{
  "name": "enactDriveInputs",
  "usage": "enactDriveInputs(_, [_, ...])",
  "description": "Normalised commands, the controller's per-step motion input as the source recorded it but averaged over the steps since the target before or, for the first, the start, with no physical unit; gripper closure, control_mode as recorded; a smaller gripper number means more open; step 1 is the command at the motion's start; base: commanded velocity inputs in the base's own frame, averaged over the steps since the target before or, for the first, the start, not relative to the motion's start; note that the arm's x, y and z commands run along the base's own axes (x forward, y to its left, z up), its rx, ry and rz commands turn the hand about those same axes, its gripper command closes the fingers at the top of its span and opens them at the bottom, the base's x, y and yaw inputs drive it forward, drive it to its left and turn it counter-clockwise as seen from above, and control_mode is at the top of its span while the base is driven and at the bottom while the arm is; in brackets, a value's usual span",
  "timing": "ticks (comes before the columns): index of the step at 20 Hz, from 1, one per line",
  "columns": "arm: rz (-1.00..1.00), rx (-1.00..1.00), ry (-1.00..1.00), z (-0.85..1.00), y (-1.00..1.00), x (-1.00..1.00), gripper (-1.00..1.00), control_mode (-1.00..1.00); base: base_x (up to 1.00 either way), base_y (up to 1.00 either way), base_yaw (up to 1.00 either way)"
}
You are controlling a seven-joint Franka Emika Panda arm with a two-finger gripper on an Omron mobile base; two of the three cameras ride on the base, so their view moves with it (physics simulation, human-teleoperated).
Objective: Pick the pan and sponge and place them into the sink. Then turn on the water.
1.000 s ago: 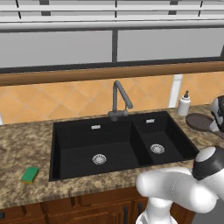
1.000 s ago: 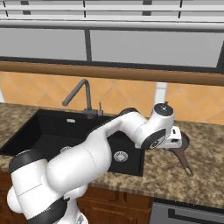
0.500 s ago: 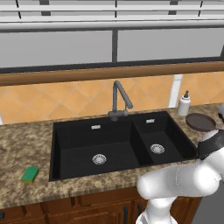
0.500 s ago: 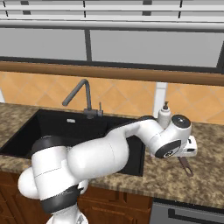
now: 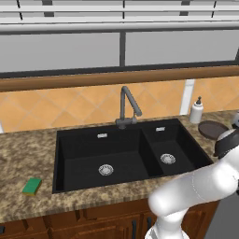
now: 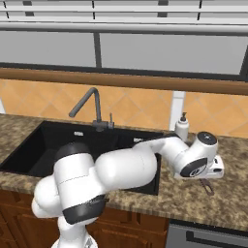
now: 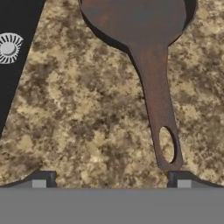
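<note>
I hover the claw, jaws spread wide and holding nothing, over the speckled brown granite bench to the right of the large black rectangular double-basin sink; the small round dark brown frying pan lies flat on the bench below it, not yet grasped. In the hand view the long thin straight brown handle runs from the bowl toward the right fingertip, so its end, pierced by a hanging hole, sits off centre between the tips. To do this step well, I judge I should shift the claw sideways until the handle lies midway between the fingers, then descend and close across its narrow width, not on the hole. The hand view alone gives this alignment, plus a silver drain at its edge. The left base view adds the small flat green rectangular sponge on the bench left of the sink, well apart from the pan, and the dark grey gooseneck faucet, with no water running.
</note>
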Motion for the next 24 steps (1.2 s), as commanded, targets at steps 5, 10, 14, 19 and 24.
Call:
enactDriveInputs(5, [0.01,0.00,0.01,-0.32,-0.30,0.28,-1.00,-1.00,0.00,0.00,0.00])
enactDriveInputs(10, [0.03,-0.01,0.01,-0.32,-0.30,0.30,-1.00,-1.00,0.00,0.00,0.00])
enactDriveInputs(14, [0.00,-0.07,0.06,-0.41,-0.03,0.22,-1.00,-1.00,0.00,0.00,0.00])
enactDriveInputs(19, [0.00,-0.04,0.06,-0.48,-0.16,0.20,-1.00,-1.00,0.00,0.00,0.00])
enactDriveInputs(24, [0.05,0.00,0.02,-0.59,-0.45,0.20,-1.00,-1.00,0.00,0.00,0.00])
